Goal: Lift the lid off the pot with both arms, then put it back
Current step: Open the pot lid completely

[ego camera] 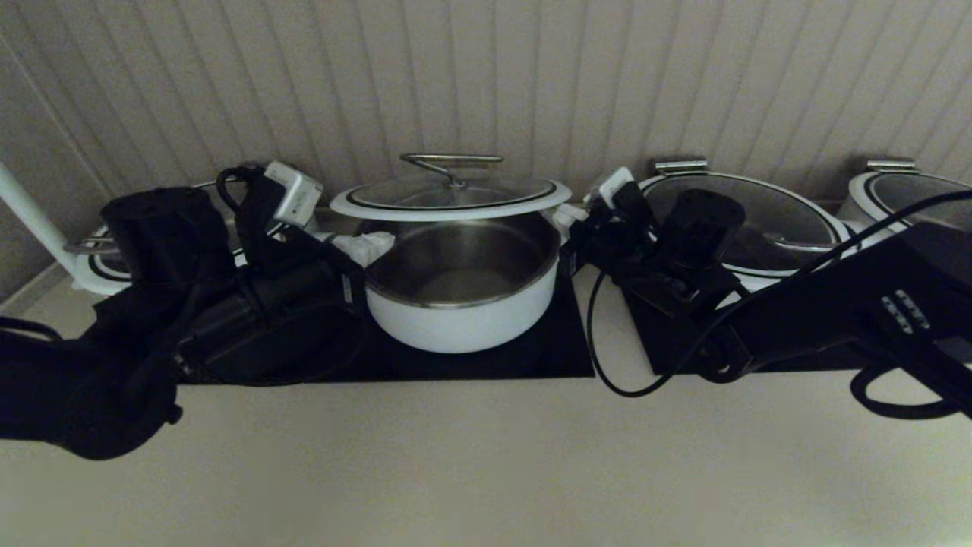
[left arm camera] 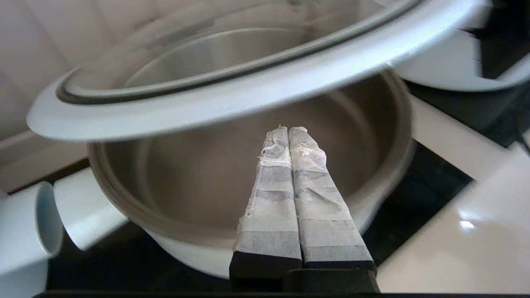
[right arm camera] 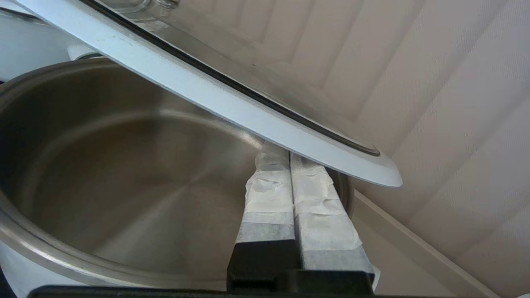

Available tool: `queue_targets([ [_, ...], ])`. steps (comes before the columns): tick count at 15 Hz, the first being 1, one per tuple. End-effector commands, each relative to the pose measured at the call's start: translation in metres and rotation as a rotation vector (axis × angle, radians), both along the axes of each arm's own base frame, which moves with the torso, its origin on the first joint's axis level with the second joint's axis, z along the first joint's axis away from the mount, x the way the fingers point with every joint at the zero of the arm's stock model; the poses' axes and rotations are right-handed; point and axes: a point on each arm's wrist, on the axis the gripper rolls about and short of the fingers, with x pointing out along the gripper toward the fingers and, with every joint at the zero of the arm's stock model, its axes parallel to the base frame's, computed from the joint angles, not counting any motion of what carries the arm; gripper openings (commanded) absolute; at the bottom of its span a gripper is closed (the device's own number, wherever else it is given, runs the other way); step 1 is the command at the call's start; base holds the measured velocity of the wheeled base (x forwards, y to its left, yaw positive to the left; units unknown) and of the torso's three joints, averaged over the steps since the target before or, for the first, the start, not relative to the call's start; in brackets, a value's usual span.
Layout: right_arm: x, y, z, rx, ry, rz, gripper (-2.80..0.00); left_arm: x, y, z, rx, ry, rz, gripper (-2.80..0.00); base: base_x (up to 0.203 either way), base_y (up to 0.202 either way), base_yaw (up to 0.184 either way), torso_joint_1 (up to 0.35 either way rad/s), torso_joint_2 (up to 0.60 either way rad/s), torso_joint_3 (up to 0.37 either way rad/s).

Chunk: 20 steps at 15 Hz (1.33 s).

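the lid [ego camera: 451, 199] is up off the pot [ego camera: 463, 292], tilted with its front edge well above the steel-lined rim. my left gripper [left arm camera: 288, 129] has its taped fingers pressed flat together, nothing between them, tips under the lid's white rim on the left side. my right gripper [right arm camera: 278, 150] is pinched closed too, tips tucked beneath the rim on the right. the pot sits on the black cooktop [ego camera: 562, 342], wider lidded pots [ego camera: 748, 220] alongside.

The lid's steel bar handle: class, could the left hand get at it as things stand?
Probably, yes. The left hand, fingers shut, sits under the lid's rim, but isn't holding it up. The handle is uncovered, but the hand would have to come out from under the rim and open first.
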Motion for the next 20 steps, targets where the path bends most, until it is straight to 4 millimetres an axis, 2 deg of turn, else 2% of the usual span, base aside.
queue_targets([
  [1,-0.001,0.000,0.003,0.004,-0.014,0.004,-2.80,0.016,-0.004,-0.002,-0.002,-0.008,0.021,-2.80,0.000,0.000,0.000,0.000,0.00,0.000],
  [3,-0.002,0.001,0.002,0.004,-0.014,0.007,-2.80,0.023,-0.006,0.002,-0.008,-0.026,0.029,-2.80,0.000,0.000,0.000,0.000,0.00,0.000],
  [9,-0.004,0.001,-0.001,-0.003,-0.004,0.008,-2.80,0.025,-0.005,0.002,-0.008,-0.027,0.035,-2.80,0.000,0.000,0.000,0.000,0.00,0.000],
  [14,-0.021,-0.008,-0.015,-0.037,0.062,0.009,-2.80,0.028,-0.006,0.005,-0.011,-0.037,0.034,-2.80,0.000,0.000,0.000,0.000,0.00,0.000],
  [20,-0.049,-0.029,-0.017,-0.065,0.123,-0.007,-2.80,0.029,-0.006,0.010,-0.015,-0.054,0.035,-2.80,0.000,0.000,0.000,0.000,0.00,0.000],
])
